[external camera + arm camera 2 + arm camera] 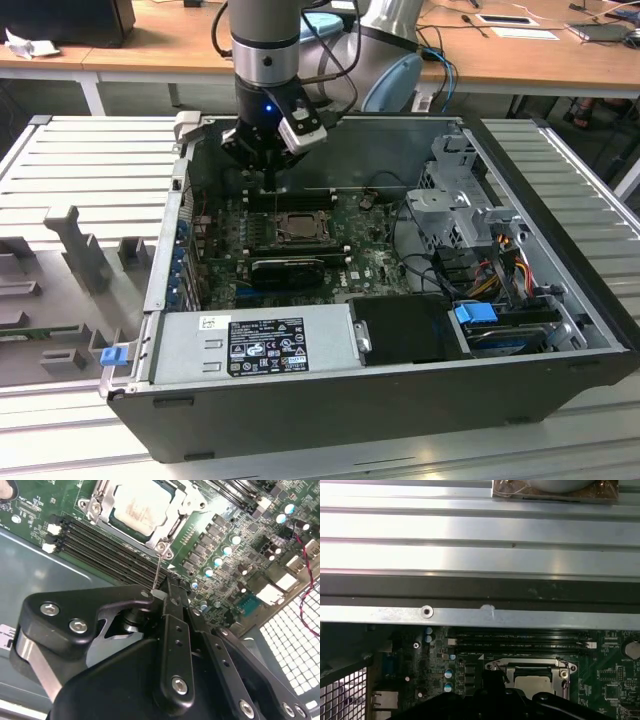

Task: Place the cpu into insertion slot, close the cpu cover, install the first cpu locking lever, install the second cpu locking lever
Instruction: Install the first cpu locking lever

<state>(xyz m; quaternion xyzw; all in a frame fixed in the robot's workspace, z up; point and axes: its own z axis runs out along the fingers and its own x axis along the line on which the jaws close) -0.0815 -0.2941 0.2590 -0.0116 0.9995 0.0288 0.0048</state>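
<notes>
Silvery-beige metal tops the cpu [297, 226], seated in the insertion slot [268, 226] just below the gripper [270, 185] in the exterior view. In the second wrist view the cpu [139, 505] lies framed by the silver cpu cover [176, 525], just beyond the jaws, which are pressed together on a thin wire lever [157, 572]. In the first wrist view the cpu [534, 682] shows pale inside its socket.

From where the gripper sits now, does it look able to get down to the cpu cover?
Probably yes. The gripper hangs just behind the cpu cover, which lies shut over the cpu. The black memory slots between them sit low, and nothing stands above the cover.
</notes>
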